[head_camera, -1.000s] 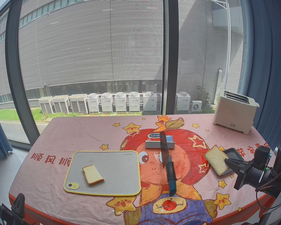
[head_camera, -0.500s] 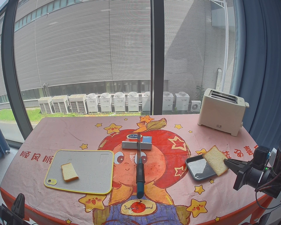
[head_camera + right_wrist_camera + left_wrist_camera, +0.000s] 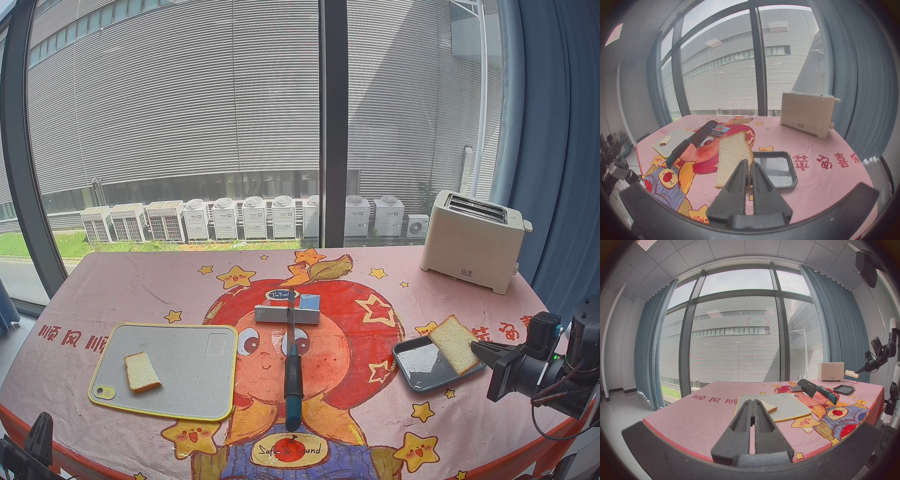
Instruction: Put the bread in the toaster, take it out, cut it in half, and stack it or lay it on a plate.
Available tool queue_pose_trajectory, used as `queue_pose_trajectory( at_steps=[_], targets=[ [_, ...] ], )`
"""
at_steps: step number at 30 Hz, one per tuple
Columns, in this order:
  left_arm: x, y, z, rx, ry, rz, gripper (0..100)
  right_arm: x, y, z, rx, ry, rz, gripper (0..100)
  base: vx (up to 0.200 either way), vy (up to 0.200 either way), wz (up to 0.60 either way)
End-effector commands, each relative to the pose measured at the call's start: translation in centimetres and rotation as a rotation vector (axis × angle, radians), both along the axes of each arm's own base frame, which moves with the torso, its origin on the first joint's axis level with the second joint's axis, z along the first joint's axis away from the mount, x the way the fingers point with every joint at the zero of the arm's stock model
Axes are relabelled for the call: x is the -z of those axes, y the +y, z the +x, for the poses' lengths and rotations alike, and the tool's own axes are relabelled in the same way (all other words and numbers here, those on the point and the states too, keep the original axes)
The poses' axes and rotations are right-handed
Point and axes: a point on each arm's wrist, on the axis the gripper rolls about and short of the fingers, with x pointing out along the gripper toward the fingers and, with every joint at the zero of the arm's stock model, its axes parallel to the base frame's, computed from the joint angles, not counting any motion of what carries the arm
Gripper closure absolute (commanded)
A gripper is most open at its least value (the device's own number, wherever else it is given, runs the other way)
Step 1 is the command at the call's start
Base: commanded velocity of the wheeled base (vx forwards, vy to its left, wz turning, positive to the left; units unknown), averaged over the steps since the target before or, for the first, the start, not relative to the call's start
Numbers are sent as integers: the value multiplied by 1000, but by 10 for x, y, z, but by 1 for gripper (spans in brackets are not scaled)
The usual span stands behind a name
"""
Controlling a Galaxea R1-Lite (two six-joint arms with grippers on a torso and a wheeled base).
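Red characters along the tablecloth edges, small dark mark low on toaster front

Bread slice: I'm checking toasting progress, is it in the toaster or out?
Out. The right gripper is shut on the bread slice, holding it in the air by the tray, apart from the toaster.

A whole bread slice is white with a brown crust. The right end effector pinches it at one edge, and it hangs tilted in the air over the right side of the plate (a dark, flat, square tray). The toaster is cream with two slots on top. It stands at the far right of the worktop. A small bread piece lies flat on the grey, yellow-rimmed cutting board at the left. The knife, with a dark and blue handle, lies in the middle.
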Motion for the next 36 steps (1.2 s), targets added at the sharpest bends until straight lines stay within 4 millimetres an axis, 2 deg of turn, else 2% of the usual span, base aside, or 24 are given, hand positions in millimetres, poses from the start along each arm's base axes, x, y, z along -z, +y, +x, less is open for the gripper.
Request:
queue_pose_trajectory(
  at_steps=[1,17,36],
  targets=[
    [5,0,0,-1,1,1,100,10,2,9,31,56,-16,100,0,0,0],
    [5,0,0,-1,1,-1,100,31,11,24,105,184,27,100,0,0,0],
    [5,0,0,-1,1,1,100,39,1,38,183,221,16,100,0,0,0]
  ],
)
